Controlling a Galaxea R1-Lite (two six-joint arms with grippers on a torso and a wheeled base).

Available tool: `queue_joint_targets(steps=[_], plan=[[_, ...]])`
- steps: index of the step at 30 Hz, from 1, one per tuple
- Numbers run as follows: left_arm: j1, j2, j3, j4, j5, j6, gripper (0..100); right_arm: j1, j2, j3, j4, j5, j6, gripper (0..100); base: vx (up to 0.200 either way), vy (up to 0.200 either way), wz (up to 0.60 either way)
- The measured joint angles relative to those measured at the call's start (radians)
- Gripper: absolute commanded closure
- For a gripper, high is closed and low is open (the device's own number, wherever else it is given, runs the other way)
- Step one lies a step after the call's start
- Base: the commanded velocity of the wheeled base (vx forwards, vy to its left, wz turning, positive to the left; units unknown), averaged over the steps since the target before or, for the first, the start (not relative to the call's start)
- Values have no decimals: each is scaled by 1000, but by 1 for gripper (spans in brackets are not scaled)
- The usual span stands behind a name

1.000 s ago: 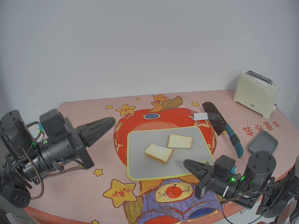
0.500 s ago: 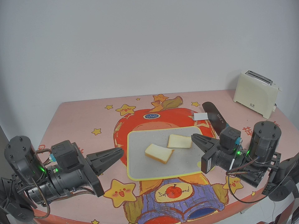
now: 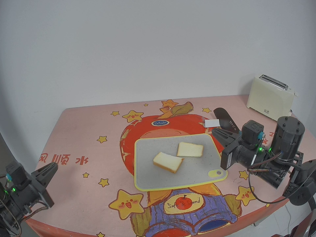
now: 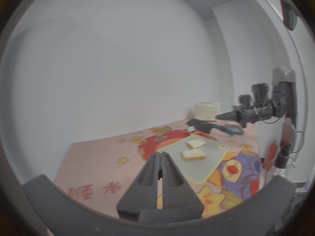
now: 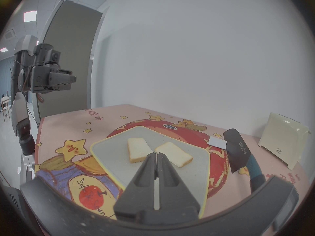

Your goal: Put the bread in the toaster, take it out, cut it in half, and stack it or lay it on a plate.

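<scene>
Head view: cutting board point(image 3: 194, 173) holds two bread halves point(image 3: 168, 162); knife point(image 3: 227, 119) at its two o'clock, beneath right hand point(image 3: 215, 132); it and left hand point(image 3: 52, 167) closed, empty.

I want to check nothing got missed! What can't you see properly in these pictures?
Knife handle: head view, the right claw and its arm cover it.
Inside the toaster: head view, slots too small and dark.
Undersides of the bread halves: every view, they lie flat on the cutting board.
Plate: left wrist view, too small to tell what it holds.
</scene>
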State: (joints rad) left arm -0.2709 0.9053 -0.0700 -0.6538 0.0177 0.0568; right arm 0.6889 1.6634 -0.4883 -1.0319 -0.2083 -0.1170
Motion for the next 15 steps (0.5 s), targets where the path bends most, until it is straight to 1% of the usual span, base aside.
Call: queue_joint_targets(steps=[3, 5, 7, 9, 13, 15], plan=[[40, -148, 3, 165, 0, 3, 100, -19, -4, -9, 12, -2, 0, 100, 0, 0, 0], [61, -229, 5, 250, -12, 3, 100, -31, -6, -16, 18, -2, 0, 100, 0, 0, 0], [91, -349, 7, 366, -38, 0, 100, -47, -9, -23, 27, -4, 1, 100, 0, 0, 0], [111, -431, 10, 444, -57, -4, 100, -58, -12, -30, 33, -5, 1, 100, 0, 0, 0], [165, -631, 17, 638, -107, -14, 100, -80, -18, -54, 49, -7, 1, 100, 0, 0, 0], [184, -690, 19, 681, -123, -17, 100, -81, -20, -65, 56, -8, 0, 100, 0, 0, 0]])
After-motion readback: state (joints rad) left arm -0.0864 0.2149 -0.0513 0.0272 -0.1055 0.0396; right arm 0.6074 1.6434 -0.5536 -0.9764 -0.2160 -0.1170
